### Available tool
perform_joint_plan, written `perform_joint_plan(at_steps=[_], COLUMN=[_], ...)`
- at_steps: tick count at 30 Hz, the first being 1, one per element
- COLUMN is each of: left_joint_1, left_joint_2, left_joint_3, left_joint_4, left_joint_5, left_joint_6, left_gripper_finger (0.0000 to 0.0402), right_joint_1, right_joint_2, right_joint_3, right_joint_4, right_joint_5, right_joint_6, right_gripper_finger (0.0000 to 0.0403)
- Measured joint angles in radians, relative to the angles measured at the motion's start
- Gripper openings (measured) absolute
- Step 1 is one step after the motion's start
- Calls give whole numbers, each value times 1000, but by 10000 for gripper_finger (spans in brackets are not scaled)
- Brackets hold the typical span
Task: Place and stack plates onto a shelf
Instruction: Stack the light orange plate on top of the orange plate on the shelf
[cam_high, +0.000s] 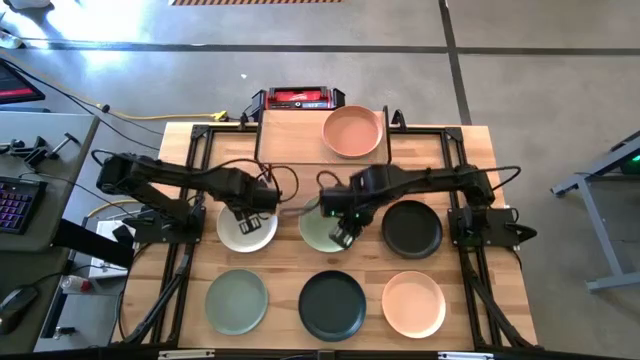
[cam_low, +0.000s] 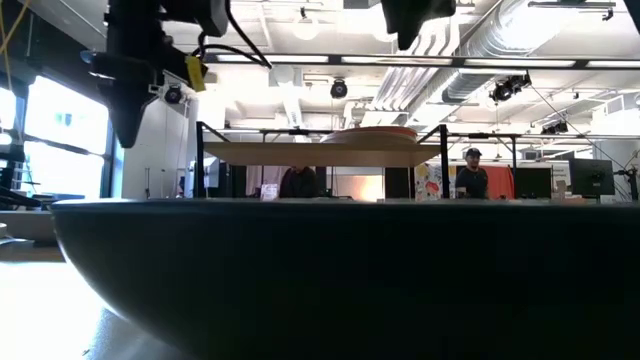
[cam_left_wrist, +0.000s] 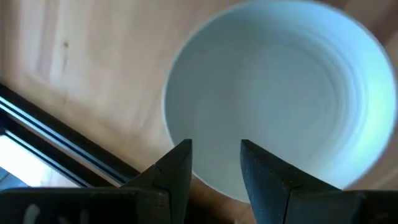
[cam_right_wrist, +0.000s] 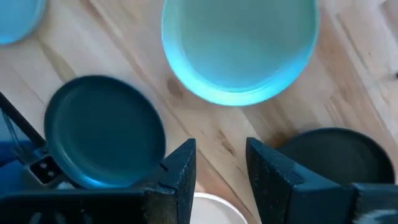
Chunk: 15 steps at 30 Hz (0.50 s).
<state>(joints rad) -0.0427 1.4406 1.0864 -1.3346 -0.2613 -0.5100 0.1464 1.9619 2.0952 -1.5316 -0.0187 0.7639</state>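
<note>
Both grippers hang over the middle row of plates with their fingers parted and nothing between them. From above, we see the left gripper (cam_high: 250, 212) at the end of an arm stretched in from the left edge, poised over the white plate (cam_high: 247, 228). The right gripper (cam_high: 343, 228) comes off an arm reaching in from the right, bent down over a sage green plate (cam_high: 322, 230). A black plate (cam_high: 412, 228) lies just beside it to the right. Nearer the front edge sit another green plate (cam_high: 237, 300), a black plate (cam_high: 332, 304) and a peach plate (cam_high: 413, 303). On the shelf (cam_high: 290, 135) at the back rests one peach plate (cam_high: 353, 131), towards its right end.

At table height, a dark plate's rim (cam_low: 330, 270) fills the foreground; beyond it we make out the shelf (cam_low: 310, 155) with a plate (cam_low: 370, 134) on top, and an arm hanging at the upper left. A person (cam_low: 472, 172) stands in the room behind.

Through the left wrist camera, the two fingers (cam_left_wrist: 177, 171) stand apart above the white plate (cam_left_wrist: 280, 93), not touching it.

Through the right wrist camera, the fingers (cam_right_wrist: 180, 171) are likewise spread, over bare wood between a green plate (cam_right_wrist: 239, 50) and two black plates (cam_right_wrist: 102, 130) (cam_right_wrist: 333, 152).
</note>
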Motion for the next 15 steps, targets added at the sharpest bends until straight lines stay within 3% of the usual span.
perform_joint_plan(at_steps=[15], left_joint_1=[-176], left_joint_2=[0], left_joint_3=[-1], left_joint_4=[2], left_joint_5=[43], left_joint_6=[-242], left_gripper_finger=[126], right_joint_1=[190], right_joint_2=[1], right_joint_3=[-359], right_joint_4=[77], right_joint_5=[-39], right_joint_6=[-388], right_gripper_finger=[119])
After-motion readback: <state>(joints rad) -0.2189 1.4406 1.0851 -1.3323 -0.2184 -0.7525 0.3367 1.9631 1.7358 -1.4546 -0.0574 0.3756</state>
